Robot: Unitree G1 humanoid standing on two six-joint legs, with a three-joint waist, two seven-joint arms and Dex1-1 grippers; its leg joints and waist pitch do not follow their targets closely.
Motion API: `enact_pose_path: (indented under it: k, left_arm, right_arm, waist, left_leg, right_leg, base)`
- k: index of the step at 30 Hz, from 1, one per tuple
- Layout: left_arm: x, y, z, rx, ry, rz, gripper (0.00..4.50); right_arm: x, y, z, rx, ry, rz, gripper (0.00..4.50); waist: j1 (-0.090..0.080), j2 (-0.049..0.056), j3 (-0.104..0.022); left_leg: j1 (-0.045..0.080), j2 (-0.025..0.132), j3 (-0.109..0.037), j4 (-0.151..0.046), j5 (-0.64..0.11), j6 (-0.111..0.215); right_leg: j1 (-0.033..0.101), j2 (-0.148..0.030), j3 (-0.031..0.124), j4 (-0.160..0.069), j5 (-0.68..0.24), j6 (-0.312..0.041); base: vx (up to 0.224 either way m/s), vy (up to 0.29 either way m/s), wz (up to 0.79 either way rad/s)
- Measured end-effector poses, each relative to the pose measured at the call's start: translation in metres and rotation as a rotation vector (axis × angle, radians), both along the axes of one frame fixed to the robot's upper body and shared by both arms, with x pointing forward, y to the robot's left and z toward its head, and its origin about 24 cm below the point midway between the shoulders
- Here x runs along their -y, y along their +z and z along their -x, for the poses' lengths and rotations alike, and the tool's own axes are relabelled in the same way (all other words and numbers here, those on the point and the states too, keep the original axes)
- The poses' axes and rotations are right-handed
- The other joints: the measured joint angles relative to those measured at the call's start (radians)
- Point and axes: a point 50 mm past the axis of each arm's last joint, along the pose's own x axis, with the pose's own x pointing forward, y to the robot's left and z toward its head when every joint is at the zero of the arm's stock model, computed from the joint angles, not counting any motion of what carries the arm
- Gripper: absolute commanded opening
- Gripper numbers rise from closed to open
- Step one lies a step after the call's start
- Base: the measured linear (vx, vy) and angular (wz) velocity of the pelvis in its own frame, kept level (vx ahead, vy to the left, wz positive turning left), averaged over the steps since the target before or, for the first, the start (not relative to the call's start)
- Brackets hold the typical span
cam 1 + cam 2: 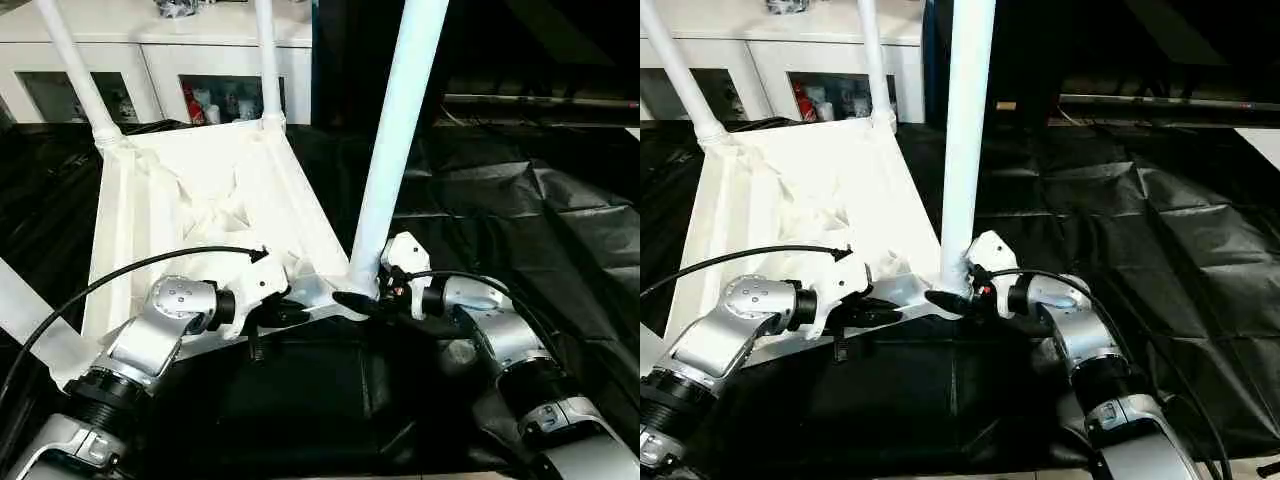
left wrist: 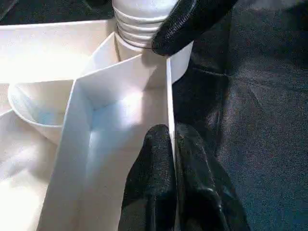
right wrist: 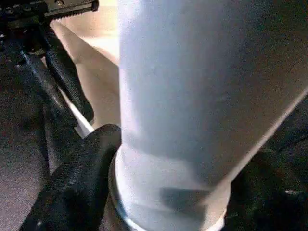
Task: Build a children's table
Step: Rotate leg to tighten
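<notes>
On the near rim of the tabletop point(image 1: 200, 190), close to its near right corner: left gripper point(image 2: 171, 139), pinched tight on the thin upright rim wall, one black finger point(image 2: 149, 183) on the inner face and the other on the outer. Black cable point(image 1: 120, 270) arching from the left wrist above the tabletop's near left part.

At the tabletop's near right corner: right gripper point(image 1: 368, 298), set against the base of the near right leg point(image 1: 400, 130), just above the round socket. Whether closed on the leg or standing loose about it, cannot tell.

Tabletop itself lying upside down on the black sheet point(image 1: 500, 200), ribbed underside upward, long axis running away from the robot. Near right leg seated in its corner socket, rising upright and out past the upper edge of the head views.

At the tabletop's near left corner: another white leg point(image 1: 30, 320), slanting out toward the left edge of the left eye view.

At the tabletop's two far corners: far left leg point(image 1: 80, 75) and far right leg point(image 1: 267, 60), both standing in their sockets, the left one leaning outward.

Beyond the tabletop's far edge: white cabinet point(image 1: 160, 60) with glass doors, small items dimly seen inside.
</notes>
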Motion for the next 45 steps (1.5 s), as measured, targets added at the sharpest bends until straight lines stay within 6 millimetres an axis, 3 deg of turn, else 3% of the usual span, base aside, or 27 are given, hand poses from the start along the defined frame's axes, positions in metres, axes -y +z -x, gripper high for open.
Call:
enact_pose_path:
  k: [4,14,17,24,28,31,32,41,45]
  left_arm:
    - [0.000,0.000,0.000,0.000,0.000,0.000,0.00]
    - [-0.001,-0.001,0.000,-0.008,0.009,0.005,0.00]
    - [0.006,-0.002,-0.011,-0.005,0.099,0.011,0.00]
    - [0.050,-0.005,-0.029,0.014,0.307,0.033,0.00]
    - [0.072,-0.007,-0.031,0.062,0.347,0.011,0.00]
    - [0.078,-0.007,-0.031,0.101,0.340,-0.011,0.00]
    - [0.079,-0.008,-0.031,0.104,0.341,-0.014,0.00]
    - [0.075,-0.007,-0.030,0.124,0.319,-0.019,0.00]
    - [0.062,-0.006,-0.027,0.135,0.262,-0.017,0.00]
  right_arm:
    - [0.000,0.000,0.000,-0.003,0.002,-0.003,2.81]
    - [-0.001,-0.002,0.000,-0.013,-0.018,-0.022,2.74]
    - [-0.008,-0.006,-0.011,-0.021,-0.195,-0.052,2.74]
    - [-0.020,-0.010,-0.032,-0.047,-0.687,-0.081,2.73]
    - [-0.021,-0.010,-0.039,-0.039,-0.832,-0.054,2.73]
    - [-0.020,-0.010,-0.040,-0.043,-0.863,-0.060,2.73]
    - [-0.021,-0.010,-0.040,-0.045,-0.862,-0.062,3.29]
    - [-0.021,-0.011,-0.039,-0.080,-0.837,-0.143,3.99]
    - [-0.014,0.002,-0.040,-0.026,-0.680,-0.181,4.41]
  waist:
    - [0.000,0.000,0.000]
    - [-0.002,0.000,0.000]
    - [-0.006,0.000,0.000]
    - [-0.010,-0.001,0.000]
    - [-0.005,-0.001,0.000]
    - [-0.004,-0.001,-0.001]
    - [-0.004,-0.002,-0.002]
    - [-0.004,-0.001,-0.002]
    - [-0.003,-0.001,-0.002]
  left_leg:
    - [0.000,0.000,0.000,0.000,0.000,0.000]
    - [0.001,0.000,0.000,0.000,0.000,0.000]
    - [0.002,0.000,0.000,0.000,0.000,0.000]
    - [0.003,0.000,0.000,0.000,0.000,0.000]
    - [0.003,-0.002,0.000,0.000,0.000,0.000]
    - [0.003,-0.002,0.000,0.000,0.000,0.000]
    - [0.003,-0.002,0.000,0.000,0.000,0.000]
    - [0.000,-0.002,-0.001,-0.002,0.000,0.000]
    - [0.001,-0.002,-0.001,-0.009,0.000,0.000]
  right_leg:
    - [0.000,0.000,0.000,0.000,0.000,0.000]
    - [0.000,0.000,0.000,0.000,0.000,0.000]
    - [0.001,0.000,0.000,0.001,0.001,-0.001]
    - [0.001,0.000,0.000,-0.001,-0.001,0.002]
    - [0.002,-0.001,0.001,-0.002,-0.001,0.002]
    - [0.003,-0.002,0.001,-0.003,-0.001,0.003]
    - [0.003,-0.002,0.001,-0.002,-0.001,0.003]
    - [0.001,-0.002,0.000,-0.002,-0.001,0.003]
    - [0.000,-0.002,-0.001,-0.002,-0.001,0.003]
  base:
    - [0.000,0.000,0.00]
    - [0.000,0.000,0.00]
    - [0.000,0.000,0.00]
    - [0.000,0.000,0.00]
    - [0.000,0.000,0.00]
    - [0.000,0.000,0.00]
    - [0.000,0.000,0.00]
    - [0.000,0.000,0.00]
    - [0.000,0.000,0.00]
